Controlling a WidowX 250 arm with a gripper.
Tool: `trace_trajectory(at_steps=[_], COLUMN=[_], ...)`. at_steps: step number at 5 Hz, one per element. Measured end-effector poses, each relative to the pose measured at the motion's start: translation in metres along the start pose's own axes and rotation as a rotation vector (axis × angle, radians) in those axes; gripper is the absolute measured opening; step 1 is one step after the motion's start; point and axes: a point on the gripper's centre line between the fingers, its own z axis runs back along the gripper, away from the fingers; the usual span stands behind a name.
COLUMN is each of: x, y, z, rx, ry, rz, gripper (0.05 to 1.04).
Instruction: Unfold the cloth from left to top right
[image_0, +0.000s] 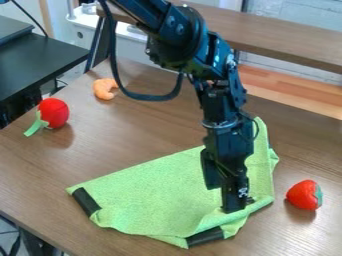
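My gripper (223, 199) hangs over the right part of the green cloth (153, 192). Its two fingers stand apart, so it is open, and the nearer fingertip is at the cloth near its lower right edge. The cloth lies partly folded and rumpled, with a raised ridge by that fingertip. One corner points up behind the gripper on the right. Black patches mark the cloth's left corner and its bottom edge. The arm hides part of the cloth's upper right side, and contact between fingertip and cloth is unclear.
A red strawberry toy (304, 195) sits right of the cloth. At the upper left of the wooden table (147, 145) lie a red toy with a green end (53, 112) and an orange shrimp-like toy (105, 89). A black table (40, 57) stands beyond the left edge.
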Motion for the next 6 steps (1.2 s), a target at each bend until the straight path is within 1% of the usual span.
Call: trace_trajectory(at_steps=[1, 2, 3, 4, 6], x=[-0.006, -0.005, -0.002, 0.001, 0.008], y=[0.001, 0.004, 0.000, 0.000, 0.007], z=[-0.011, -0.013, -0.017, -0.018, -0.018], rx=[-0.017, 0.005, 0.027, 0.051, 0.097], ry=[0.031, 0.024, 0.028, 0.021, -0.010], rz=[0.013, 0.026, 0.012, 0.014, 0.033], gripper=[1.000, 1.000, 1.000, 0.999, 0.999])
